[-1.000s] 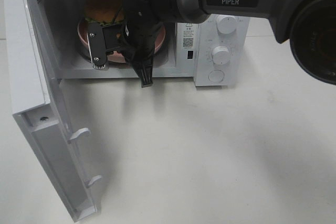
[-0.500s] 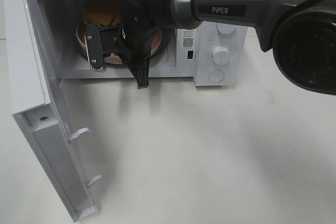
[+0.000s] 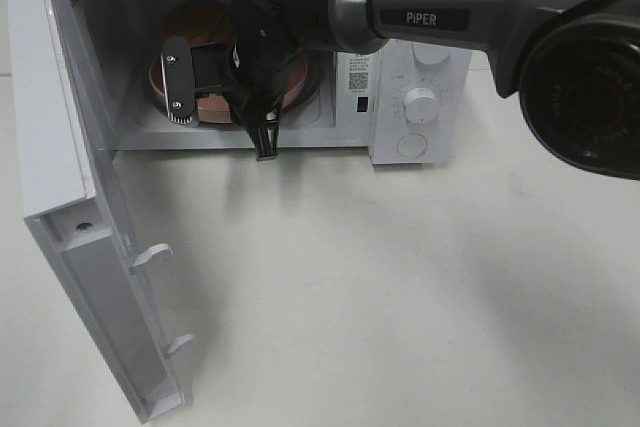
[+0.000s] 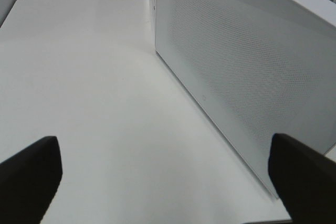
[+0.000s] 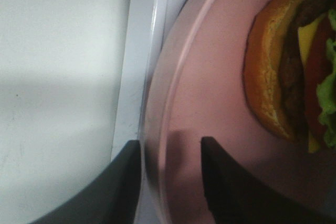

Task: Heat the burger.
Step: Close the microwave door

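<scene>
The burger (image 3: pixel 195 19) lies on a round pink plate (image 3: pixel 290 82) inside the open microwave (image 3: pixel 395 7). My right gripper (image 3: pixel 222 135) reaches into the cavity from the right and is open around the plate's front rim. In the right wrist view the fingers (image 5: pixel 170 145) stand one on each side of the plate's (image 5: pixel 210 77) rim, with the burger (image 5: pixel 283 66) just beyond them. My left gripper (image 4: pixel 163 145) is open and empty over bare table beside the microwave's open door. It does not show in the exterior view.
The microwave door (image 3: pixel 70 147) hangs wide open at the left and reaches toward the table's front. The control knobs (image 3: pixel 420 102) are on the oven's right. The right arm (image 3: pixel 480 7) crosses above the oven's top.
My right gripper has moved a little up and deeper into the cavity, still at the plate. The plate has barely shifted, but the burger has tipped over.
</scene>
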`<action>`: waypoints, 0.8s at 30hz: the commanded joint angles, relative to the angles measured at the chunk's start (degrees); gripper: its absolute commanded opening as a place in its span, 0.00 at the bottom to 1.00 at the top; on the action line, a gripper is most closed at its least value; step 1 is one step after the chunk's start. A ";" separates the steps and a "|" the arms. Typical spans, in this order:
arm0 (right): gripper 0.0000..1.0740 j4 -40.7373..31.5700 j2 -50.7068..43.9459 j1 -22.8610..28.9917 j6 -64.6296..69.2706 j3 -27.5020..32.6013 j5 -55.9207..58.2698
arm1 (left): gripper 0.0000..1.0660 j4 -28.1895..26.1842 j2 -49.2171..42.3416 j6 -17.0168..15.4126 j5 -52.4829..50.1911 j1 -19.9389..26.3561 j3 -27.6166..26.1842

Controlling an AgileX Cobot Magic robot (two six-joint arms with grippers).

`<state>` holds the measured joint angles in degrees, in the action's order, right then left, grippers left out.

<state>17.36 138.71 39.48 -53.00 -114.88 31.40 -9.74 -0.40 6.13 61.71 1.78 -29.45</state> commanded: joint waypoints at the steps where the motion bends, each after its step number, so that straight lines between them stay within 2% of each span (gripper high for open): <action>1: 0.46 0.17 -0.69 -0.17 2.29 -0.40 -0.40 | 0.94 -0.17 -0.80 -0.06 -0.52 0.17 -0.06; 12: 0.47 0.17 -1.15 -0.17 6.70 -0.17 -0.11 | 0.94 -0.17 -0.80 -0.06 -0.52 0.17 -0.06; 14: 0.52 0.17 -1.83 -0.17 8.48 0.29 -0.11 | 0.94 -0.17 -0.80 -0.06 -0.52 0.17 -0.06; 17: 0.54 0.17 -2.23 -0.17 8.77 0.92 -0.40 | 0.94 -0.17 -0.80 -0.06 -0.52 0.17 -0.06; 18: 0.59 0.17 -3.15 -0.17 8.88 2.52 -0.69 | 0.94 -0.17 -0.80 -0.06 -0.52 0.17 -0.06; 19: 0.59 0.17 -3.15 -0.17 8.88 2.52 -0.69 | 0.94 -0.17 -0.80 -0.06 -0.52 0.17 -0.06; 21: 0.67 0.17 -5.79 -0.17 8.82 6.93 -3.04 | 0.94 -0.17 -0.80 -0.06 -0.52 0.17 -0.06; 22: 0.67 0.17 -5.79 -0.17 8.82 6.93 -3.04 | 0.94 -0.17 -0.80 -0.06 -0.52 0.17 -0.06; 24: 0.69 0.17 -8.08 -0.17 8.71 10.89 -5.79 | 0.94 -0.17 -0.80 -0.06 -0.52 0.17 -0.06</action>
<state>17.36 133.16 39.48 -44.75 -107.09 28.42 -9.74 -0.40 6.13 61.71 1.78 -29.45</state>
